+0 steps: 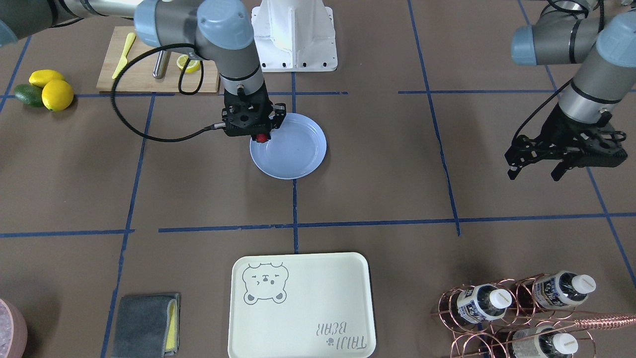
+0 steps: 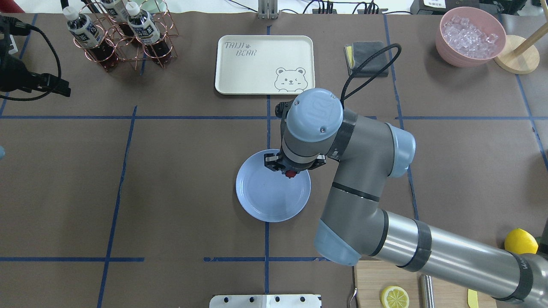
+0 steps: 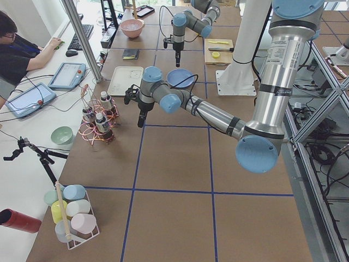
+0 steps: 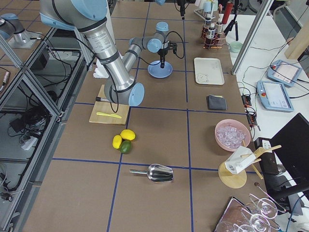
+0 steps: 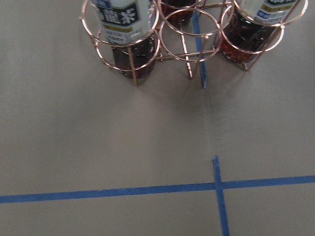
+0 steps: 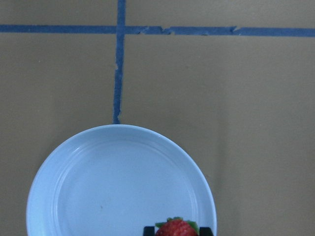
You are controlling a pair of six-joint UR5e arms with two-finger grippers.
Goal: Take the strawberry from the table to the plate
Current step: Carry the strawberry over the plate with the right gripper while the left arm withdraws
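The red strawberry [image 1: 262, 137] hangs between the fingertips of my right gripper [image 1: 262, 135], which is shut on it. It sits just above the inner edge of the light-blue plate [image 1: 298, 151] on the brown table [image 1: 377, 189]. From overhead the strawberry [image 2: 291, 173] shows under the wrist, over the plate's [image 2: 265, 199] far right part. The right wrist view has the strawberry [image 6: 176, 229] at the bottom edge over the plate [image 6: 98, 187]. My left gripper [image 1: 535, 174] hovers far off to the side, open and holding nothing.
A cream bear tray [image 1: 300, 306] lies on the operators' side of the plate. A copper rack of bottles [image 1: 516, 308] stands out in front of the left arm. A cutting board [image 1: 149, 69] with a lemon half, whole lemons [image 1: 54, 92] and a grey cloth [image 1: 146, 325] lie around.
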